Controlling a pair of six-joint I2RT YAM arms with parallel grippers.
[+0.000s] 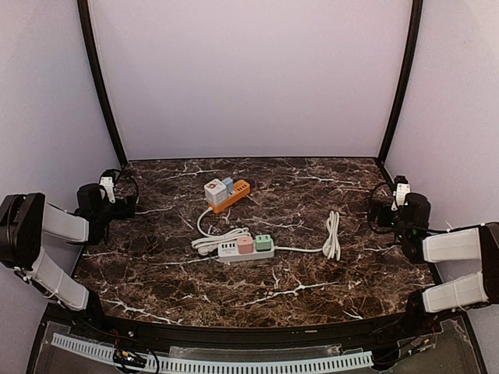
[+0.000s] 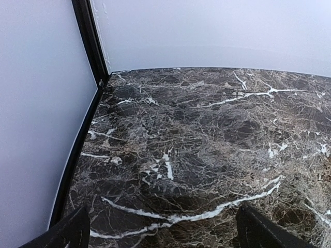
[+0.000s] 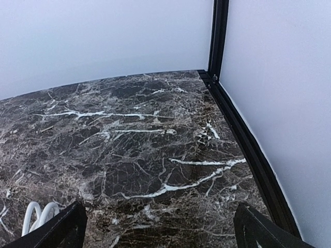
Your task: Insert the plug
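At left edge the left gripper [image 2: 164, 212] sits parked, released and empty, mid-frame the orange power strip [image 1: 231, 195] and white power strip [image 1: 245, 249] lie within both arms' reach, plug presumably ending the bundled cord [image 1: 333, 234], right gripper [image 3: 160, 206] likewise released.

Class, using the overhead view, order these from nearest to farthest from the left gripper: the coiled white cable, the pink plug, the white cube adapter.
Measured from the left gripper:
1. white cube adapter, on the orange strip, toward the back.
2. pink plug, in the white strip, centre.
3. coiled white cable, on the right side.
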